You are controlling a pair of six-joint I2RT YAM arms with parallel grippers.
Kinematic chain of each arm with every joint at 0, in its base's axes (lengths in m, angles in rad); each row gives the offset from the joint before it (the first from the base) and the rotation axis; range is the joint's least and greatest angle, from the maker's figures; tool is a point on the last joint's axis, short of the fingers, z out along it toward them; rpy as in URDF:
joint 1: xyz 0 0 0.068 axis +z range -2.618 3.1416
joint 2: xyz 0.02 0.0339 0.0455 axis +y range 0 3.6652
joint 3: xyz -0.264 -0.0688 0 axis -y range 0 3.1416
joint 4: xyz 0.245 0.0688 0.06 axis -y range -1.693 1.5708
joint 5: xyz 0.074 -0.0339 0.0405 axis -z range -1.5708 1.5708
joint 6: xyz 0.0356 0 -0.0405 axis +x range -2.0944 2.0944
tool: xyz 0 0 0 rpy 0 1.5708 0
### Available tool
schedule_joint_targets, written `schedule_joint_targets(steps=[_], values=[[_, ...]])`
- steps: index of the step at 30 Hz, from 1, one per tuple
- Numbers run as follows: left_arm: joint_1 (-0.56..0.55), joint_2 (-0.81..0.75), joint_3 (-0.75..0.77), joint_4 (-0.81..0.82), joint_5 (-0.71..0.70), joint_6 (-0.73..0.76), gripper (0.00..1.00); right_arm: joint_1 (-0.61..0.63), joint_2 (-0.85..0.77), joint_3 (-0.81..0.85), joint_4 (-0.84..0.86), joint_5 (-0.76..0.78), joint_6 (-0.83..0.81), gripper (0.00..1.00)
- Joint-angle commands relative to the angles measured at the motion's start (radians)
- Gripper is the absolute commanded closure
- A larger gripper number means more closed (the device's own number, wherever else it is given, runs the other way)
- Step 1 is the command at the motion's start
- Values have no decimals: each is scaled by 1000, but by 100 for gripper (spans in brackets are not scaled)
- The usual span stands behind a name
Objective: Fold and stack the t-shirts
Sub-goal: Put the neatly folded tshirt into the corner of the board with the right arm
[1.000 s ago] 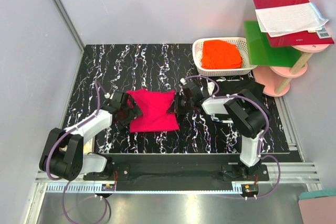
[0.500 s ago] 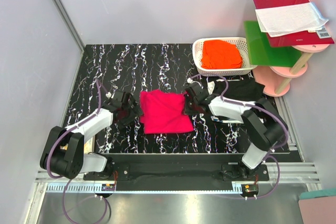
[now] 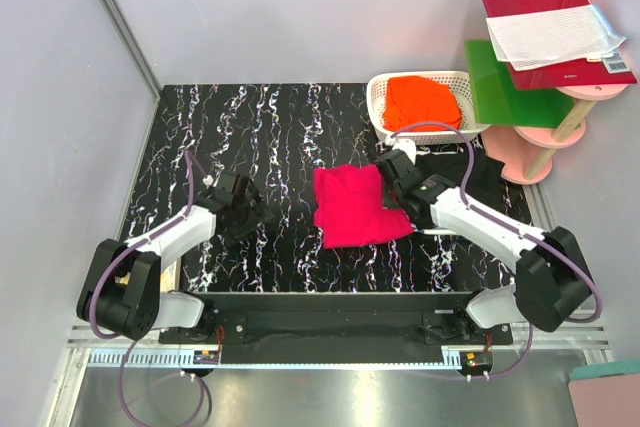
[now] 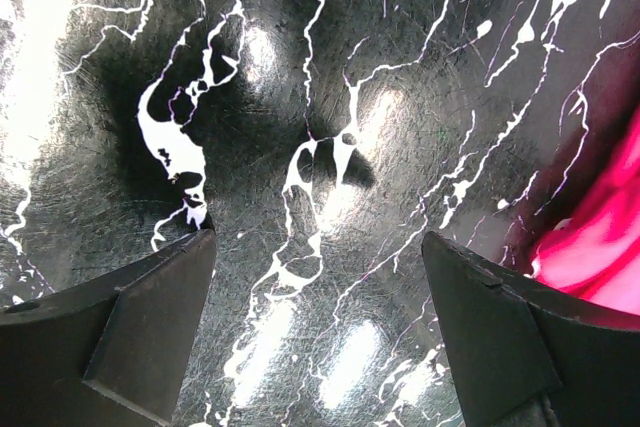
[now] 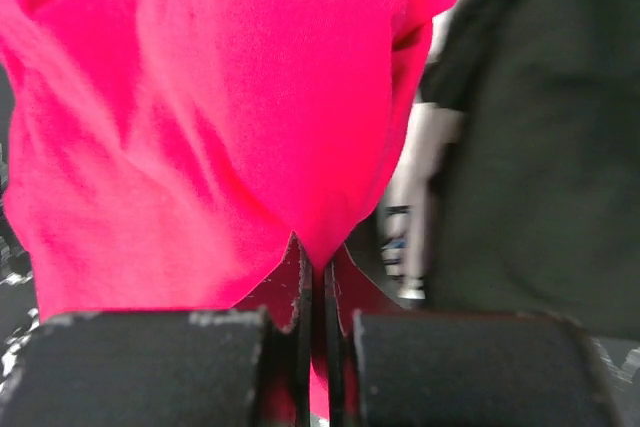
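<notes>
1. State: R gripper [image 5: 313, 282] is pinching the magenta t-shirt [image 3: 355, 209] at its far-right edge. Fingers are pressed together on a small tuck of cloth. The shirt is lying folded at table centre.
2. State: L gripper [image 4: 318, 257] is hovering over bare tabletop [image 3: 260, 127] w/ fingers wide apart and nothing between them. It is sitting apart from the shirt, whose edge is showing only at the right margin of the left wrist view.
3. Risk, slip: the pinch is taking in very little fabric. Any pull is likely loading that one tuck, so the cloth may be working free of the pads.
4. Risk, bunching: w/ one hold point and no 2nd support, the loose remainder is likely dragging and rolling on itself, spoiling any fold.
5. Risk, snagging the neighbour: the black t-shirt [image 3: 482, 175] is lying just beside the pinch, partly under the R arm. Whether the two cloths are touching cannot be told. A sweep to the right may be catching and rumpling it.
6. Risk, wrong pick: a regrasp at this spot may be taking both layers, magenta and black.
7. Ref: the orange t-shirt [image 3: 420, 102] is resting in the basket [image 3: 374, 99], well apart from both grippers.
</notes>
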Motion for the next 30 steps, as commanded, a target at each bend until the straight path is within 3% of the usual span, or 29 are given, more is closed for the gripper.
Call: schedule_joint_targets(steps=[1,16,25,30], values=[[-8,22,27,-10,10,18,8,-57,-85,54,-30,127,-43,100],[-34,57,35,-9,0,14,8,-282,-137,207,-51,225,-141,100],[-57,98,38,0,4,8,7,-443,-145,180,-76,285,-114,100],[-66,100,35,-1,-2,11,7,-473,-122,161,-97,320,-71,100]])
